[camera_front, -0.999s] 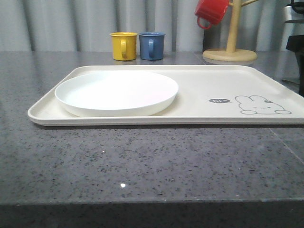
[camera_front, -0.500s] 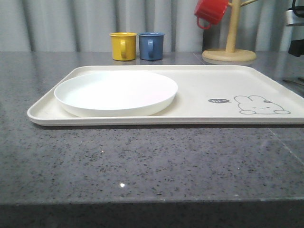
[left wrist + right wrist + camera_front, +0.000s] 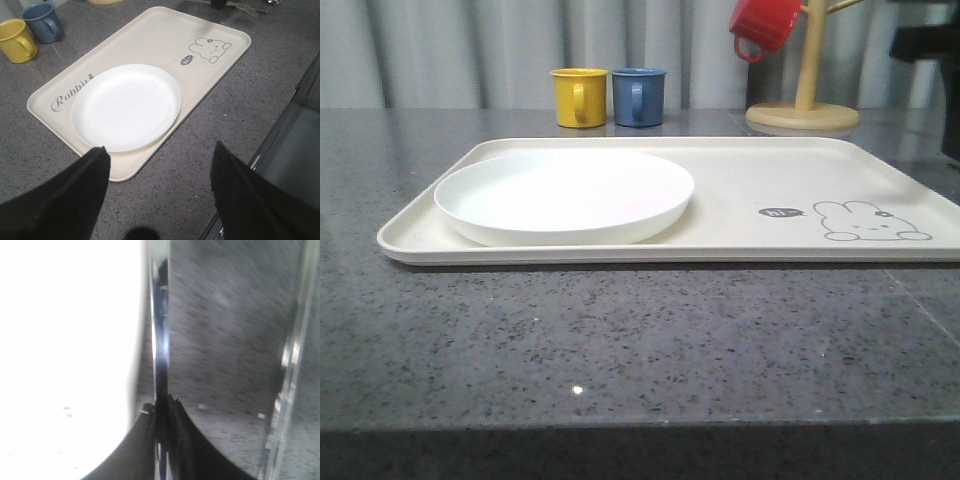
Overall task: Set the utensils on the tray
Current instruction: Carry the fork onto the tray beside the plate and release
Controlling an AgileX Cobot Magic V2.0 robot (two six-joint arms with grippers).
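Note:
The cream tray [image 3: 740, 170] lies across the counter with the round white plate [image 3: 565, 190] on its left half. From the left wrist view the tray [image 3: 150, 40] and plate [image 3: 125, 107] show from above. My left gripper [image 3: 160, 147] hangs open over the counter by the tray's near corner, holding nothing. My right gripper [image 3: 162, 407] is shut on a thin shiny metal utensil [image 3: 161, 340] that points away from the fingers; blur hides which kind it is. More metal utensils [image 3: 250, 7] lie on the counter past the rabbit end of the tray.
A yellow mug [image 3: 580, 97] and a blue mug [image 3: 639, 96] stand behind the tray. A red mug [image 3: 765, 22] hangs on a wooden mug tree [image 3: 807, 60] at the back right. A dark part of the right arm [image 3: 925, 45] shows at the top right.
The dark right arm at the front view's right edge has risen from beside the tray to the top corner. Tray, plate and mugs have not moved.

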